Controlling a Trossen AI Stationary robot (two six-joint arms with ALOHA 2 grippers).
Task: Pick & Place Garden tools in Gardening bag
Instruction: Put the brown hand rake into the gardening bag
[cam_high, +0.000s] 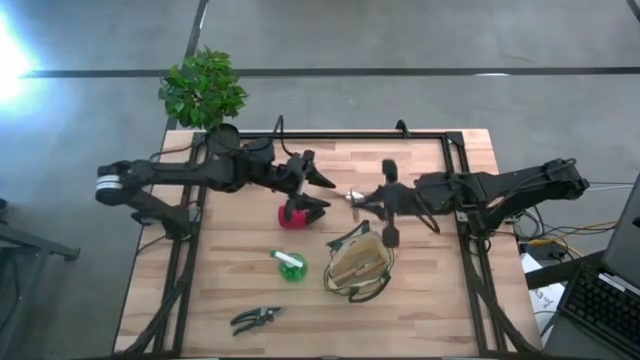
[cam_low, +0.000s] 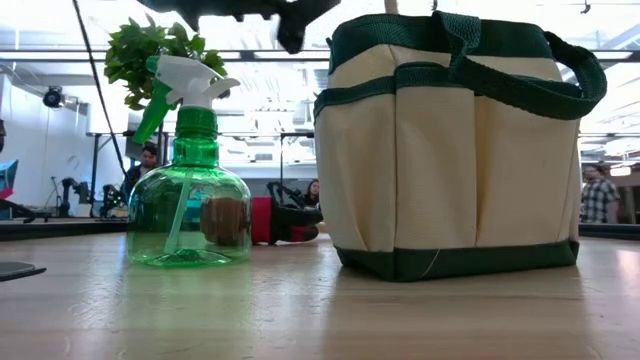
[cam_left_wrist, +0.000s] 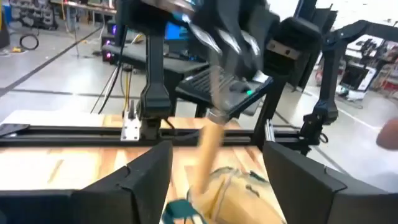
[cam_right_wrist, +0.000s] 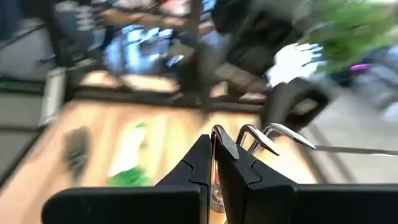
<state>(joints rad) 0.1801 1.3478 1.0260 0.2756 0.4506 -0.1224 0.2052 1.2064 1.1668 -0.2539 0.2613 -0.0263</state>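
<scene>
— So, getting anywhere with the bagging?

— Only just starting, judging by the table. Dangling a hand rake (cam_right_wrist: 273, 134), silver-tined and wooden-handled, behind the gardening bag (cam_high: 358, 262), and not yet letting go.

— Gripping it how?

— Pinching the metal tines in the right gripper (cam_right_wrist: 216, 140), closing the fingers fully on them and pointing the handle down toward the bag's mouth. Not managing to tell whether touching the fabric yet.

— And doing what on the left?

— Holding the left gripper (cam_high: 322, 192) near mid-table, spreading the jaws wide, carrying nothing, hovering high up near the red-and-black item (cam_high: 293, 214).

— Leaving what outside?

— Leaving three tools out on the wood: the green spray bottle (cam_high: 291, 265) just beside the bag, the pruning shears (cam_high: 255, 318) nearer the front edge and well apart from it, plus that red-and-black item. Not seeing into the bag well enough for counting anything already inside.

— Counting the plant?

— Skipping the potted plant (cam_high: 205, 88) at the far corner, being no tool. So, probably needing this drop plus three more pickups.
</scene>
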